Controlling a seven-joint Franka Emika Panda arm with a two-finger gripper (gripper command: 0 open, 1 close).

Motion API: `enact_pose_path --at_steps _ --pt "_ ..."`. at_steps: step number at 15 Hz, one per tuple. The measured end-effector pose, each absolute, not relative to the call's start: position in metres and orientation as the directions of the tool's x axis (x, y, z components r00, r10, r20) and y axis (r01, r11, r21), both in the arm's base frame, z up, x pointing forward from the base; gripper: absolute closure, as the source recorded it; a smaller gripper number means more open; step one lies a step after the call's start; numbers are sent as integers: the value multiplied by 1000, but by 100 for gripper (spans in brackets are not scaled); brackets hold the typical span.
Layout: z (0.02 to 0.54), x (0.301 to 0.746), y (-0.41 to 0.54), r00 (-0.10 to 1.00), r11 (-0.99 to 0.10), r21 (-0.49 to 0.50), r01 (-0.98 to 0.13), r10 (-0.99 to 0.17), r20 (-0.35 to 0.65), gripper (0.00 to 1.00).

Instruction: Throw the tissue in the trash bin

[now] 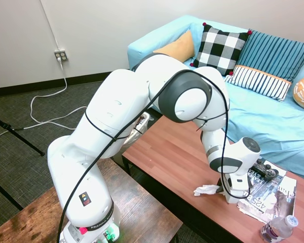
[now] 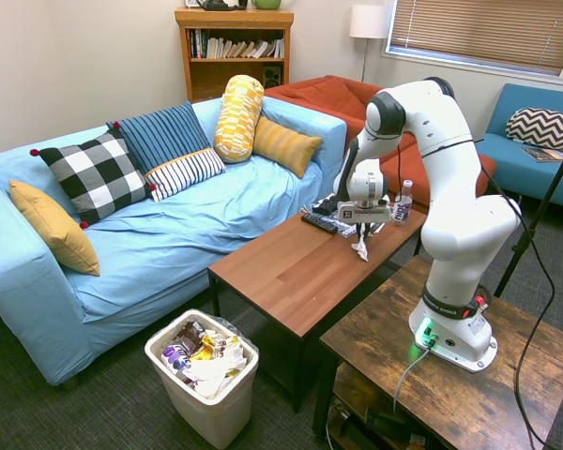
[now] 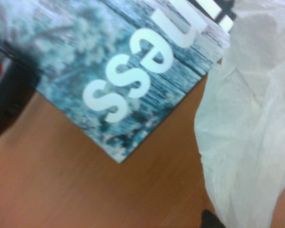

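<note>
**One tissue, one bin**

We count one crumpled, soft white tissue on the smooth wooden table, at our gripper; its grip we cannot tell. One rectangular white plastic trash bin stands on the floor.

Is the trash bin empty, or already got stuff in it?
Partly full. The second exterior view shows the trash bin on the floor holding wrappers and crumpled white paper up near its rim.
</note>
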State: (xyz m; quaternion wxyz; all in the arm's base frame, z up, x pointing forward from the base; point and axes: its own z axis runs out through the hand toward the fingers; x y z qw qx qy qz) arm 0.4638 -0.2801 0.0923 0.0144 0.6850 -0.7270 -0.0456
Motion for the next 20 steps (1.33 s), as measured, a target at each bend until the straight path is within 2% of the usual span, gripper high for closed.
enact_pose_path --at_steps 3,5,9,11,17,20 --pt "133 484 -259 -2 1 15 -1000 -999 -49 100" --pt "180 502 -218 86 -84 -47 -995 -995 -48 100" --pt "287 541 -80 300 -300 -112 -947 -954 19 100" --pt "318 549 1 387 -391 -112 -914 -920 56 100" --pt "310 569 186 579 -586 -60 -808 -809 97 100" --pt "284 556 277 668 -672 -18 -740 -738 101 100"
